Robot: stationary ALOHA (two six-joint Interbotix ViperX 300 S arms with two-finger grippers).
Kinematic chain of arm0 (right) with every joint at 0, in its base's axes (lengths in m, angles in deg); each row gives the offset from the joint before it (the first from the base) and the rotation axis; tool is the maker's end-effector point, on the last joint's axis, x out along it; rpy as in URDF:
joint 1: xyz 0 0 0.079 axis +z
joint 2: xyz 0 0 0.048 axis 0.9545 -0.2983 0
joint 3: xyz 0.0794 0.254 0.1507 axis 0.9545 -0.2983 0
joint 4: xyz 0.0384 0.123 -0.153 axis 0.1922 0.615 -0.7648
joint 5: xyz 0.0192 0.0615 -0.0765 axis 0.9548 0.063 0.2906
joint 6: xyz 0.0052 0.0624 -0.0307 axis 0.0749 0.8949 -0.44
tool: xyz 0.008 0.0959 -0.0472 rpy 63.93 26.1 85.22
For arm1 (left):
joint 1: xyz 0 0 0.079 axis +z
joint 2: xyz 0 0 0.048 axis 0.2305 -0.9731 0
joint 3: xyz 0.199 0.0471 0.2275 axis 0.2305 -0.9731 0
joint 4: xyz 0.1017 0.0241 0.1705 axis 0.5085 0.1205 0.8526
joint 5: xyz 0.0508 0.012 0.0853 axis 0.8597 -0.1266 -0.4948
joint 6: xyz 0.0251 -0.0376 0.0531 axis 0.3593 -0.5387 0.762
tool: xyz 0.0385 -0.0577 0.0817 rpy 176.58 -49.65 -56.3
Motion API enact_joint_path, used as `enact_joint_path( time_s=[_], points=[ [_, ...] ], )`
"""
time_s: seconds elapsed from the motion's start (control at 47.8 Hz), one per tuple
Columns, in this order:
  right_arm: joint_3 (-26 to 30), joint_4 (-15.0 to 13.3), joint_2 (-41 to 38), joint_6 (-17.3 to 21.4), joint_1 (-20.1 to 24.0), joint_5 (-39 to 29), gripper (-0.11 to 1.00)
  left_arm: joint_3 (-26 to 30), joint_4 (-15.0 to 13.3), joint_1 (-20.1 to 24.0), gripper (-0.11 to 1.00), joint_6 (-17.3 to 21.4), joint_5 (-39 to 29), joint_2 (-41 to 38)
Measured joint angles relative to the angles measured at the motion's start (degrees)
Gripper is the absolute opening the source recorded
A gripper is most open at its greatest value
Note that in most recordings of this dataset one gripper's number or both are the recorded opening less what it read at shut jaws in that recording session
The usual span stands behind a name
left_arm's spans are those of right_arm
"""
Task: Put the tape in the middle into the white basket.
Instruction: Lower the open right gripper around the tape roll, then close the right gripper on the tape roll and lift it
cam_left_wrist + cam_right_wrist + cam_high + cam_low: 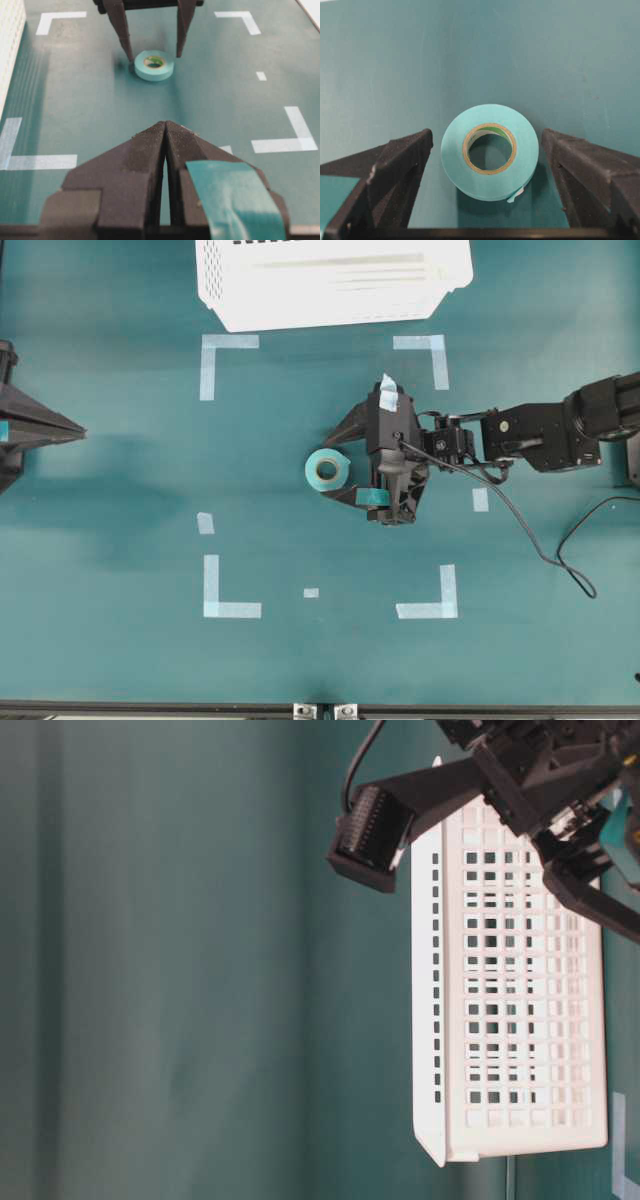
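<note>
Right now the tape (326,469) lies flat on the green desk (120,540), inside the rectangle marked out by the pale corner marks (228,345), roughly at its middle. Its hole faces up, and in the right wrist view a small loose end of tape sticks out at the roll's lower right edge.

The right claw (341,462) reaches in from the right side of the overhead view, and its jaws stand wide apart with the roll between them. In the right wrist view one black finger (395,170) sits just left of the roll and the other just right of it, each with a strip of bare desk showing between finger and roll, so the claw has hold of nothing. The left wrist view shows the same thing from the far side: two dark fingers straddling the roll without touching it.

The left claw (165,132) stays well apart at the left edge of the overhead view, its jaws pressed together with nothing between them.

The white basket (330,280) sits at the top edge of the overhead view, beyond the marked rectangle and well apart from the roll.
</note>
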Motion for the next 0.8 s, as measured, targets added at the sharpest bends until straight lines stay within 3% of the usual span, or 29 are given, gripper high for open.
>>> enact_joint_path(
  time_s=[0.795],
  points=[
    [1.0,1.2,-2.4,0.0,-0.2,0.1,0.98,0.0,0.0,-0.1,-0.11,0.0,0.0,0.0]
  ],
)
